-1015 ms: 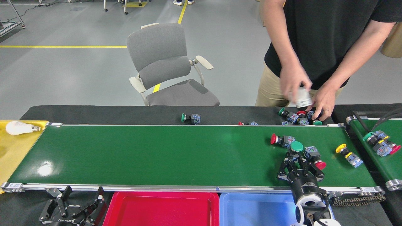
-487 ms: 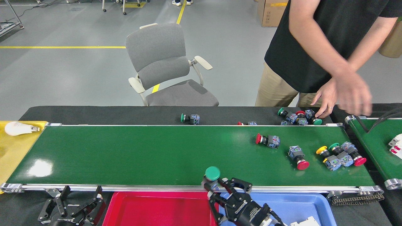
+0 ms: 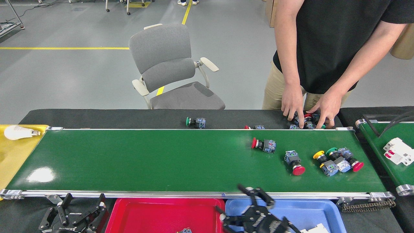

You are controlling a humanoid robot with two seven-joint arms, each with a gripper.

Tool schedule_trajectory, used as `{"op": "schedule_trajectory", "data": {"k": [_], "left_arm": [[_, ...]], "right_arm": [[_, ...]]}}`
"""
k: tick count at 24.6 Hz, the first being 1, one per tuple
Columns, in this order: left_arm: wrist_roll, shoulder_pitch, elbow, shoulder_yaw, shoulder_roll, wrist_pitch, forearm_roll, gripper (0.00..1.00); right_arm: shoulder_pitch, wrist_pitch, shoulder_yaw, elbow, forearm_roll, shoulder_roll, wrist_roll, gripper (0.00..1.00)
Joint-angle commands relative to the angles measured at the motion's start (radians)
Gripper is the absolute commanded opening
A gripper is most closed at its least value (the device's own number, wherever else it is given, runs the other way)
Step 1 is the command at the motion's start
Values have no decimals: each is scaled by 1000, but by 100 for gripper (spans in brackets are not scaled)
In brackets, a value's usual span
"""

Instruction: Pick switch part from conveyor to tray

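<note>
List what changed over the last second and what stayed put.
The right gripper carried the green-capped switch off the conveyor toward the trays and released it; its fingers are now spread, and a switch part lies in the red tray. The switches on the belt drifted left. The person's hands returned to the pile behind the belt. The left gripper, chair and bulb stayed.

Bright, even overhead light fills the scene. A white glare patch sits on the glossy conveyor (image 3: 194, 160) near its left end. Shadows under the switch parts (image 3: 263, 145) are soft and short. Focus stays sharp except on the moving right gripper, which is blurred.
</note>
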Motion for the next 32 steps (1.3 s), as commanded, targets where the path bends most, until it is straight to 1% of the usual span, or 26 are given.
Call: {"op": "schedule_trajectory", "data": {"k": [1,3,5,7,10,12,15,18,19,20,22,23,24,28,30,31,32], "left_arm": [[9,-5,-14,6,2,-2,3,100],[9,-5,-11,6,2,-2,3,100],[9,-16,-5,3,4,-2,2,100],[9,-27,-3,-3,4,-2,0,100],[9,-28,-3,-3,5,-2,0,100],[9,-28,-3,-3,5,-2,0,100],[9,-27,-3,-3,9,-2,0,100],[7,-30,0,-4,12,-2,-3,100],[7,-32,1,-4,10,-2,-3,100],[7,-33,1,-4,10,-2,-3,100],[7,-33,3,-4,12,-2,-3,100],[7,-33,3,-4,12,-2,-3,100],[7,-32,1,-4,12,-2,-3,100],[7,-28,1,-6,13,-2,-3,100],[7,-27,1,-6,12,-2,-3,100],[7,-25,0,-4,12,-2,-3,100],[7,-25,0,-4,12,-2,-3,100]], "right_arm": [[30,137,-70,-19,-3,7,-83,98],[36,180,-93,-17,-3,13,-91,98],[19,234,-90,-14,0,16,-88,98],[-32,249,-72,9,15,16,-74,98],[-140,260,28,88,64,21,-14,98],[-194,297,66,151,87,33,12,98],[-294,374,148,245,92,32,35,98],[-381,432,186,354,91,39,47,97],[-409,449,194,388,89,41,47,91],[-426,450,201,405,89,41,47,81],[-444,447,240,426,91,30,56,42],[-446,444,250,426,89,27,69,27],[-449,441,255,424,86,20,76,18],[-443,415,274,414,86,12,78,12],[-443,378,300,382,86,4,75,12],[-437,325,313,349,84,-13,72,13],[-427,211,321,300,78,-50,70,13]]}}
